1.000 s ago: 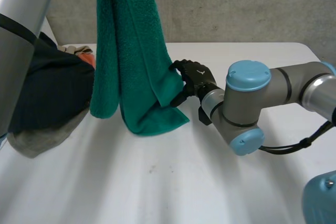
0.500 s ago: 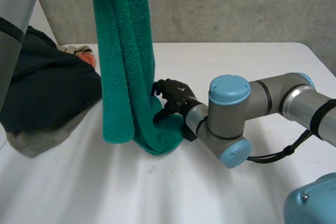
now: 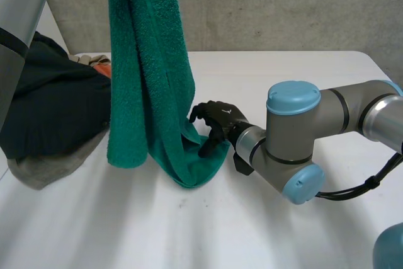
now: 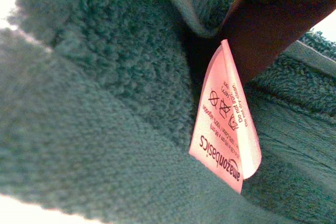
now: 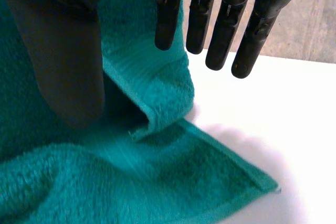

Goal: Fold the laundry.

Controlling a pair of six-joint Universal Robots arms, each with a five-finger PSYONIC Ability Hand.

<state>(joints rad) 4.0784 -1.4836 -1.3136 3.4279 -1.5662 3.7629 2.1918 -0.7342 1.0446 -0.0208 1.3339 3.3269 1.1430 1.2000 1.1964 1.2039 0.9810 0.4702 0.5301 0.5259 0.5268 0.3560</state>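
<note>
Hanging pinched in my left hand [image 4: 265, 30], the towel [image 3: 148, 61] ends under my right hand's [image 3: 220, 120] spread fingers [image 5: 199, 19], dark clothes [image 3: 56, 111] beside it.

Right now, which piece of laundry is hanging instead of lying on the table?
The green towel: it hangs from above, while the dark garment lies on the table.

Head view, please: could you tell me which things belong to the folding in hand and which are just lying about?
In the job: green towel, hanging with its lower end on the white table; right hand, fingers open at that end.
Lying about: dark garment; grey cloth under it; orange-and-pale item behind.
</note>
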